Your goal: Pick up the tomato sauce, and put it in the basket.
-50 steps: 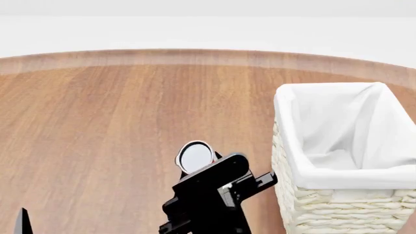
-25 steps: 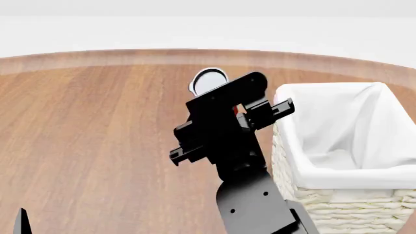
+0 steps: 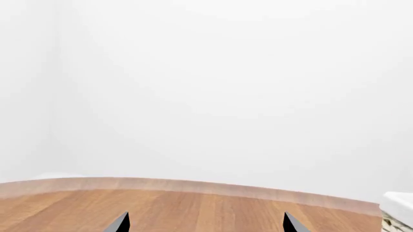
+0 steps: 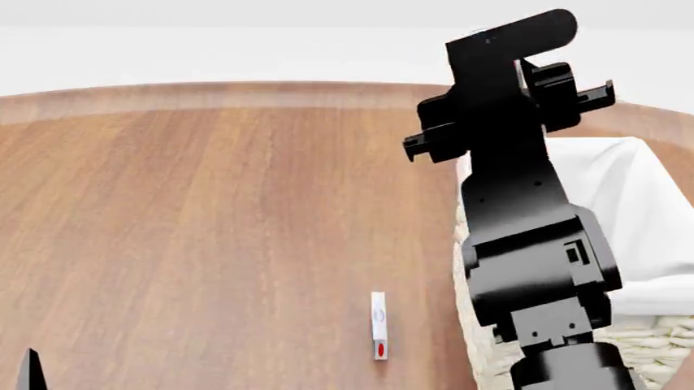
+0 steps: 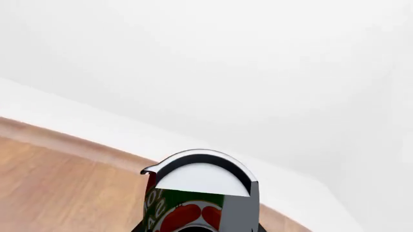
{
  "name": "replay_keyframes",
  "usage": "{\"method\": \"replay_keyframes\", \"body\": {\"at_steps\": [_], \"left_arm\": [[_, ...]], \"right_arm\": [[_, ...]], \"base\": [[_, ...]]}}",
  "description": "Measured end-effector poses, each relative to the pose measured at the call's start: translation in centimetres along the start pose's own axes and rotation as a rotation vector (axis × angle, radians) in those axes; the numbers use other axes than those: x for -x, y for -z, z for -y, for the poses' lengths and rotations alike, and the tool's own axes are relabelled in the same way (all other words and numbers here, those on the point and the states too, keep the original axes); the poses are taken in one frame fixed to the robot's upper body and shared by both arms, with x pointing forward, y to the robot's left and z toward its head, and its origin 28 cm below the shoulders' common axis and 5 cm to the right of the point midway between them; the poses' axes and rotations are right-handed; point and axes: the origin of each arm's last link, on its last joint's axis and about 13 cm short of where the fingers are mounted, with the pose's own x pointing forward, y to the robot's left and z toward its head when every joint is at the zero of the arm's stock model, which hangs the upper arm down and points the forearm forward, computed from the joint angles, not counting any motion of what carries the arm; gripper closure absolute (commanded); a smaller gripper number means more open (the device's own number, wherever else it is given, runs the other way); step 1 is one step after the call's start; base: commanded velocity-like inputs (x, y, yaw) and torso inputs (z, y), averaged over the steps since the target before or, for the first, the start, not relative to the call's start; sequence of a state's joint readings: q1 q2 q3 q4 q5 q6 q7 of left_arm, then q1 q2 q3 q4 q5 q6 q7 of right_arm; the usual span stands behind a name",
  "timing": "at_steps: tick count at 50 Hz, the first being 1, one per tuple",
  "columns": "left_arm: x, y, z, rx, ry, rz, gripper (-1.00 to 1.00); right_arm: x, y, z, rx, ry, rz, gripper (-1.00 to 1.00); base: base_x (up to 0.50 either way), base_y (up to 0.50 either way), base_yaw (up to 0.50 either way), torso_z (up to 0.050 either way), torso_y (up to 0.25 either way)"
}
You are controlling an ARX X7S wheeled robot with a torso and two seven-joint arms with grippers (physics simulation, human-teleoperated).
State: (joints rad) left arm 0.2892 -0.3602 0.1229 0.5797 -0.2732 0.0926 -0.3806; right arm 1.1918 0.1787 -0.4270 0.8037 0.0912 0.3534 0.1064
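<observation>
In the left wrist view, only the two dark fingertips (image 3: 123, 223) of the left gripper (image 3: 205, 224) show at the bottom edge, set wide apart with nothing between them. Beyond them lies the wooden table (image 3: 193, 210) with its paler rim, and a plain white wall (image 3: 213, 87) fills the rest. At the lower right corner a sliver of the basket (image 3: 397, 203) shows its white cloth.

In the head view, the black right arm (image 4: 531, 260) rises from the lower right of the frame to the upper right, with the right gripper (image 4: 509, 61) at its top, raised over the far left corner of the basket (image 4: 651, 211). The can is hidden behind the gripper here. The basket stands at the right edge, mostly covered by the arm, its cream wicker and white liner visible. On the table (image 4: 195, 227), at lower centre, lies a small flat white item with a red mark (image 4: 379, 325), too small to make out. A dark tip of the left gripper (image 4: 29, 370) shows at the lower left corner.

In the right wrist view, the tomato sauce can (image 5: 193, 198) sits at bottom centre, gripped by the right gripper (image 5: 197, 224), with a finger (image 5: 240, 210) lying against its side. Its silvery top, green band and red tomato shapes show. Behind it are the table (image 5: 58, 183) at the lower left and white wall (image 5: 226, 63) above.
</observation>
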Motion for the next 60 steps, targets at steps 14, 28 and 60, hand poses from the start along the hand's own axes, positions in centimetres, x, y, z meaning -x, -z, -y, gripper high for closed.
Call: {"method": "replay_keyframes", "body": {"at_steps": [14, 28, 60], "left_arm": [[0.1, 0.0, 0.0, 0.000, 0.001, 0.000, -1.00], [0.2, 0.1, 0.1, 0.002, 0.005, -0.006, -1.00], [0.3, 0.4, 0.1, 0.017, -0.001, -0.017, -1.00]], "right_arm": [[-1.3, 1.3, 2.4, -0.014, 0.076, -0.121, 1.00], [-0.9, 2.8, 3.7, -0.043, 0.104, -0.272, 1.00], [-0.2, 1.2, 5.5, -0.152, 0.059, -0.493, 1.00]], "base": [[0.00, 0.00, 0.00, 0.000, 0.000], [0.00, 0.00, 0.00, 0.000, 0.001], [0.00, 0.00, 0.00, 0.000, 0.000]]}}
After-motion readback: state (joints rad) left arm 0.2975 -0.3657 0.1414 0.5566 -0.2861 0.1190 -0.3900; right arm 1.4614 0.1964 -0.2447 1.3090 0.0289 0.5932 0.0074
